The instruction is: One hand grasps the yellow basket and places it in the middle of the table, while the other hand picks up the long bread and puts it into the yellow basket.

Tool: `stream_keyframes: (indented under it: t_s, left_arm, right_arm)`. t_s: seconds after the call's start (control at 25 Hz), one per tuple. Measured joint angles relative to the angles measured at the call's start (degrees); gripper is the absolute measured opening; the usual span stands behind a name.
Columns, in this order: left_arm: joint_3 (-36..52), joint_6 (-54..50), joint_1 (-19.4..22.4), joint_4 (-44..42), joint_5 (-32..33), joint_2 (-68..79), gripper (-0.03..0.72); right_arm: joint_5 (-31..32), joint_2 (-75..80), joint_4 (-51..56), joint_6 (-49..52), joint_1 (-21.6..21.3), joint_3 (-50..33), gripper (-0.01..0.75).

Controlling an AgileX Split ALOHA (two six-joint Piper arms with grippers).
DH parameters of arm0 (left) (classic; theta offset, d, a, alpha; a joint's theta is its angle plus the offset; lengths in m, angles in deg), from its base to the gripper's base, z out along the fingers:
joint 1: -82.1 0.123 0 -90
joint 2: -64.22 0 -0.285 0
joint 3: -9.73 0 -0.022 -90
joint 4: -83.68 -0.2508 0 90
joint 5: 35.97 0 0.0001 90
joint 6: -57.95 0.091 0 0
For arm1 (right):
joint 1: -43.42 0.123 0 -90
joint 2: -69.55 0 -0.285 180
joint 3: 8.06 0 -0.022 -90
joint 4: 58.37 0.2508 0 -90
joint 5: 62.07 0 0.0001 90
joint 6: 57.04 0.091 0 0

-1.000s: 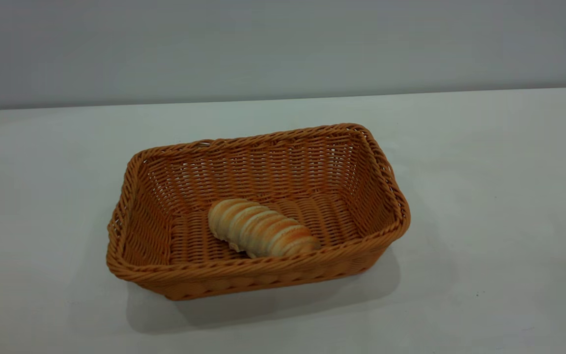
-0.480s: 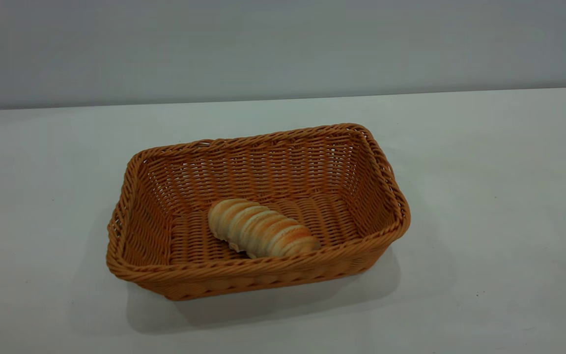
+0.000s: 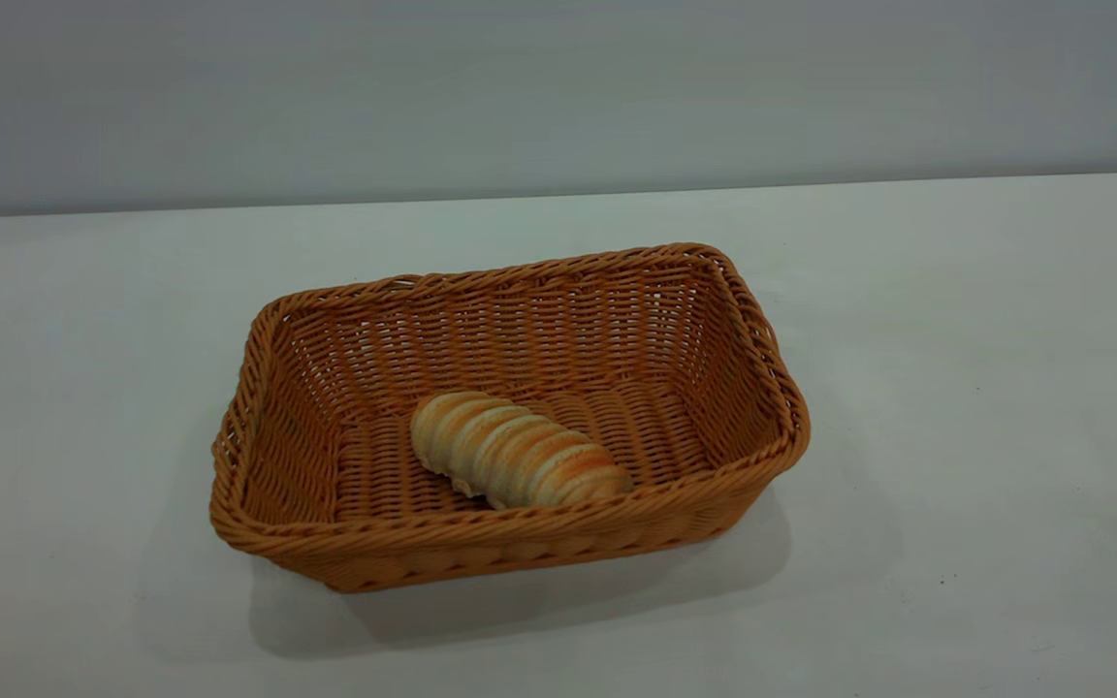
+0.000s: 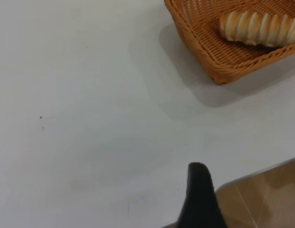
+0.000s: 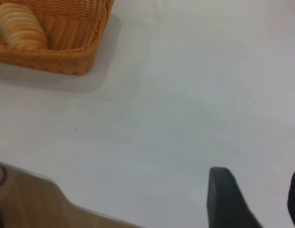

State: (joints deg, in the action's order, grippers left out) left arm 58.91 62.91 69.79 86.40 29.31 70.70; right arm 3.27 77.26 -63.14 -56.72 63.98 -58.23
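The yellow basket (image 3: 510,543) stands in the middle of the white table (image 3: 956,388). The long bread (image 3: 515,462) lies inside it on the woven floor, toward the front wall. Neither gripper shows in the exterior view. In the left wrist view the basket (image 4: 219,61) with the bread (image 4: 259,28) is far off, and only one black part of my left gripper (image 4: 200,199) shows, above the table's near edge. In the right wrist view the basket (image 5: 52,59) and the bread (image 5: 21,26) are also far off, and my right gripper (image 5: 259,190) is open and empty above bare table.
The table's edge and the brown floor (image 4: 266,199) beyond it show in the left wrist view. The floor (image 5: 24,204) also shows in the right wrist view. A grey wall (image 3: 558,87) stands behind the table.
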Motion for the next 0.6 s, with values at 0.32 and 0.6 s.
stream_keyframes:
  t_s: [0.32,0.6]
  left_arm:
    - [0.0,0.0,0.0,0.0,0.0,0.0,0.584]
    - [0.0,0.1,0.0,0.1,0.0,0.0,0.584]
  right_arm:
    - [0.0,0.0,0.6,0.1,0.0,0.0,0.358]
    - [0.0,0.0,0.8,0.2,0.0,0.0,0.358]
